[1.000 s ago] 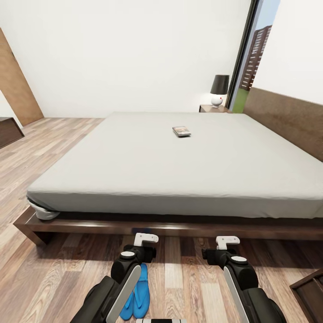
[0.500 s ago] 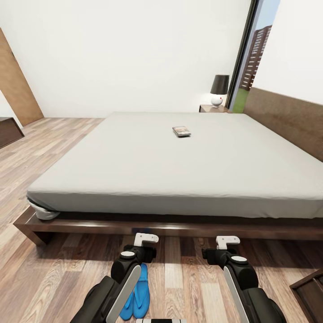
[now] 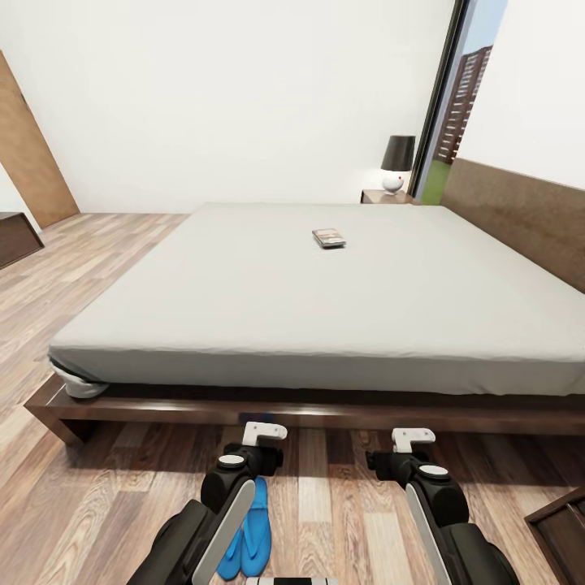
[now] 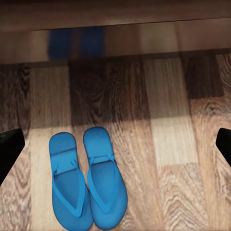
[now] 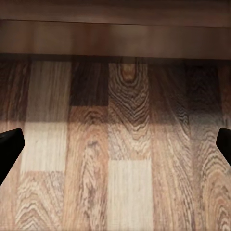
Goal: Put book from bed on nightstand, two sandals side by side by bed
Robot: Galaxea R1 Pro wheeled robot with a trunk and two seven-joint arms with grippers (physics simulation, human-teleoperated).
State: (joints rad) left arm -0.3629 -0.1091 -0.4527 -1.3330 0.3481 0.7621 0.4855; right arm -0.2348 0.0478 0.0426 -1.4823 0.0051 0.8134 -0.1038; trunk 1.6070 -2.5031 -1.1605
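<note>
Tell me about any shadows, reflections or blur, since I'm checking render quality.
Head view: even light, sharp; a dark shadow band on the floor along the bed frame. Left wrist view: the sandals are crisp, and their blurred blue reflection shows in the glossy frame. Right wrist view: sharp wood grain, shaded near the frame.

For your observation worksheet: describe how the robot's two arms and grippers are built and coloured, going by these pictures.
Both arms are glossy black with rounded joints, each joint capped by a light grey disc. A pale grey strip runs along each forearm. The left gripper and right gripper are black, each with a white, blocky piece on it in the head view; in the wrist views their tips look black. No cables or markings can be seen.
</note>
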